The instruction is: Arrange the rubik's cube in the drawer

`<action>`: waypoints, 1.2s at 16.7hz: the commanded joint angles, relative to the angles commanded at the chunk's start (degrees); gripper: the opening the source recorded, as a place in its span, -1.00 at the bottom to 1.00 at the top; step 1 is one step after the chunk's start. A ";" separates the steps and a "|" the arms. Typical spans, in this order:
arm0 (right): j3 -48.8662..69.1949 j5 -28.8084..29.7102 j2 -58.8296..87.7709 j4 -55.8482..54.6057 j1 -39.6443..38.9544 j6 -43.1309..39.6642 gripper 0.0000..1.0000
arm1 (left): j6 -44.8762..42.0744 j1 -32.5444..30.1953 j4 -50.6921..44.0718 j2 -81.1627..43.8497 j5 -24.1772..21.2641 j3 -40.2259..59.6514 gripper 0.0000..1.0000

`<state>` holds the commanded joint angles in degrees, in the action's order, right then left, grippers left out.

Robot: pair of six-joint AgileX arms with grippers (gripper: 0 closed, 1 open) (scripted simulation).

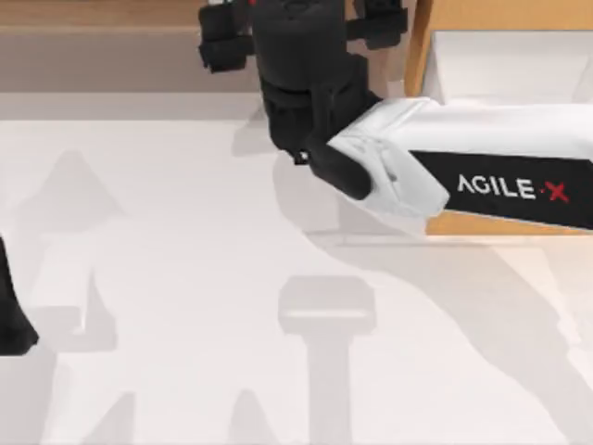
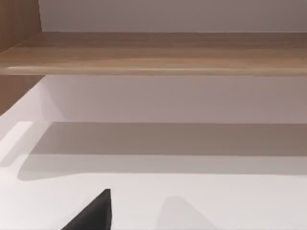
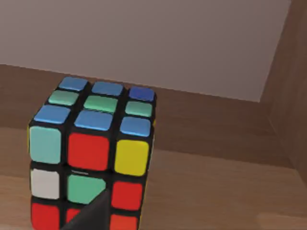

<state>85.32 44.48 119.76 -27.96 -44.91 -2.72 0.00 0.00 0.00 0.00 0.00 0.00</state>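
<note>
The rubik's cube (image 3: 91,153) stands upright on a brown wooden board, close in front of the right wrist camera, with blue and green squares on top and red, yellow and white ones on its front. One dark fingertip (image 3: 93,213) overlaps its lower front. In the top view my right gripper (image 1: 301,32) reaches to the back middle, its two black fingers spread wide, and it hides the cube. The drawer (image 1: 422,56), orange-brown with white inner walls, sits at the back right, partly under my right arm. My left arm (image 1: 11,315) is parked at the left edge.
A long brown wooden shelf (image 1: 93,14) runs along the back left, and its board (image 2: 153,52) crosses the left wrist view above the white table. A wooden side wall (image 3: 288,96) rises to the right of the cube, with a clear gap between them.
</note>
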 joint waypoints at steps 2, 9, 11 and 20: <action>6.05 2.01 8.12 -2.89 -1.34 0.93 1.00 | 0.00 0.00 0.00 0.00 0.00 0.00 1.00; 18.25 5.38 21.87 -9.43 -2.75 3.56 1.00 | 0.00 0.00 0.00 0.00 0.00 0.00 1.00; 18.28 5.39 21.90 -9.45 -2.75 3.57 1.00 | 0.00 0.00 0.00 0.00 0.00 0.00 1.00; 26.38 3.55 26.15 -5.68 -0.90 3.47 1.00 | 0.00 0.00 0.00 0.00 0.00 0.00 1.00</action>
<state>111.70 48.03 145.91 -33.65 -45.81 0.75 0.00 0.00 0.00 0.00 0.00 0.00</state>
